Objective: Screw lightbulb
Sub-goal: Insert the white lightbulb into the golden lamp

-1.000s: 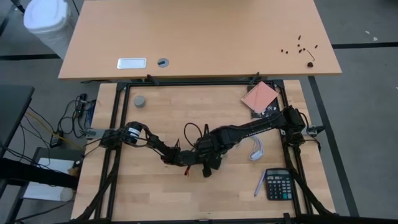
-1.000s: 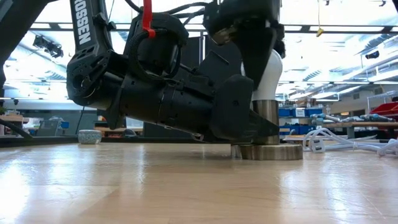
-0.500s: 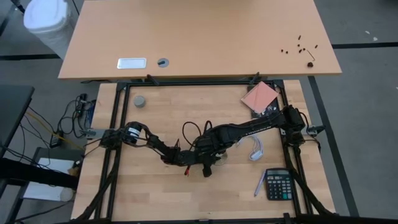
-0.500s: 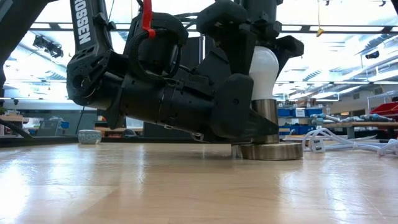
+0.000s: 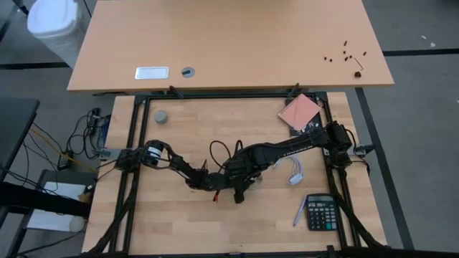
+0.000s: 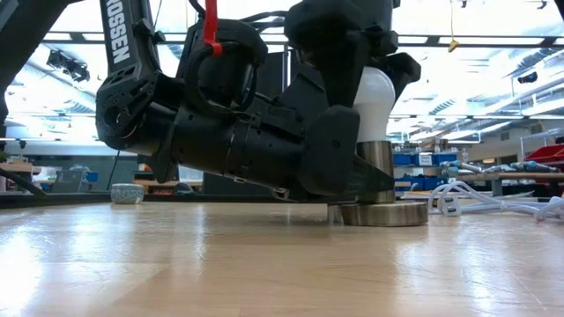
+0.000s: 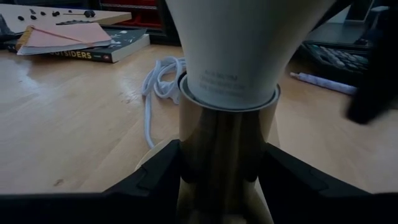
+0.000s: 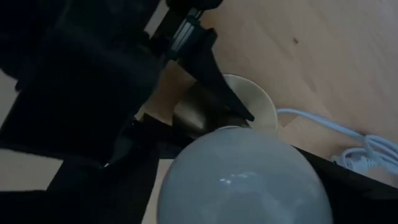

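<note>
Where the two arms meet near the middle of the tabletop [image 5: 179, 222], the lightbulb [image 6: 374, 95] stands upright in a brass socket [image 6: 379, 167] on a round base [image 6: 385, 214].

Low view: bulb head white, glossy, seated on the socket's collar. Left end effector [image 6: 352, 180] lies low, level with the tabletop, its fingers clamped around the socket's barrel. Right end effector [image 6: 370, 62] hangs over the bulb from above; dark fingers flank the head, and whether they press on the glass cannot be told.

Left wrist view: bulb neck [image 7: 233, 56] fills the picture, entering the socket between that arm's own two fingers [image 7: 155, 177], which touch the barrel on both sides. Beyond it, a coiled white cord [image 7: 155, 87], a book [image 7: 93, 46] and a pen [image 7: 326, 82], of which the low view shows only the cord clearly.

Right wrist view: bulb dome seen from above, socket base just behind it, cord trailing off.

High view: bulb hidden under the arms. Here also show a calculator [image 5: 320, 212] near the right arm's base and a small grey cap [image 5: 161, 116] far off.
</note>
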{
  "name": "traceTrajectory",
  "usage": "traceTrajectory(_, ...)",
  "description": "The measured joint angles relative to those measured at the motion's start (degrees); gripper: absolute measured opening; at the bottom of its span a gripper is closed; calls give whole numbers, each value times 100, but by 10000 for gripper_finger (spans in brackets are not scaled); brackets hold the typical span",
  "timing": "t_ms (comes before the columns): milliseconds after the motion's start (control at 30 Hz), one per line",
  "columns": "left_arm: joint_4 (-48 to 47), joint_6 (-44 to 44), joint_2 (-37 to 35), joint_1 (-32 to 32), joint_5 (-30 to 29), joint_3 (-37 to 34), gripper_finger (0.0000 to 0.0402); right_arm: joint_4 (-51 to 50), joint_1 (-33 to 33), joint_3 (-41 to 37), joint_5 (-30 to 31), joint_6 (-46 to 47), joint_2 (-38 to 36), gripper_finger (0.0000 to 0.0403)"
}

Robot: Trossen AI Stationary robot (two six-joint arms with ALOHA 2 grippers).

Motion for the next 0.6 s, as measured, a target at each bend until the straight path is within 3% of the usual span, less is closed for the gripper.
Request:
traceTrajectory(167, -11, 2, 0, 0, 19, 4, 193, 4, -6, 3, -194, -453, 0, 379)
traceTrajectory(300, -16, 2, 0, 0, 24, 5, 193, -38, -17, 5, -298, -1353, 0, 398)
traceTrajectory(600, -32, 2, 2, 0, 31, 7, 193, -48, -11, 11, -297, -5330, 0, 387)
